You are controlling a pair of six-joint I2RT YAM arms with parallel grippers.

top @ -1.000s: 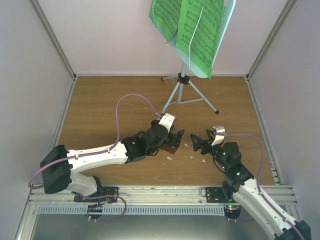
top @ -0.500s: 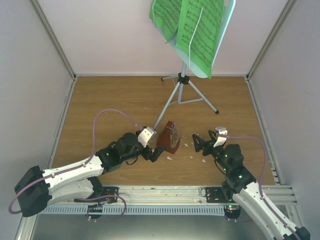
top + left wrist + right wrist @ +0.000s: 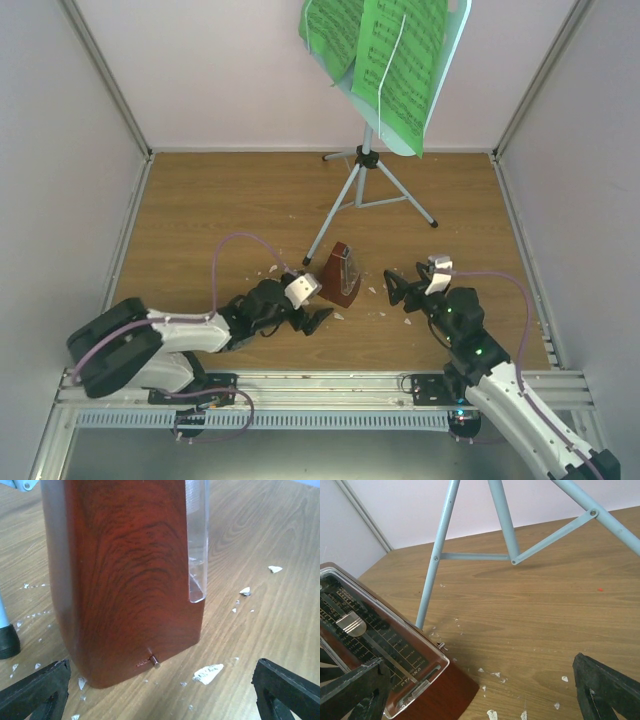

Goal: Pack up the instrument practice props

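Left gripper (image 3: 312, 312): pulled back low toward the near edge, away from the metronome; jaws wide apart, holding nothing, fingertips short of the base.
Right gripper (image 3: 398, 292): right of middle, level with the metronome; jaws spread, empty, facing the clear front.
Metronome (image 3: 341, 274): let go, upright, middle of the desk's near half.
Meaning: nothing packed yet; likely lining up a fresh grip.
Crumbs (image 3: 207, 672): scattered round the base.
Stand (image 3: 367, 158): upright toward the far edge, one leg's foot just beside the metronome; possibly touching, hard to tell.
Pages (image 3: 400, 60): on the stand, above the far edge.
Desk (image 3: 210, 200): open wood toward the far-left corner; tight between leg and right gripper; walls along every edge but the near one.
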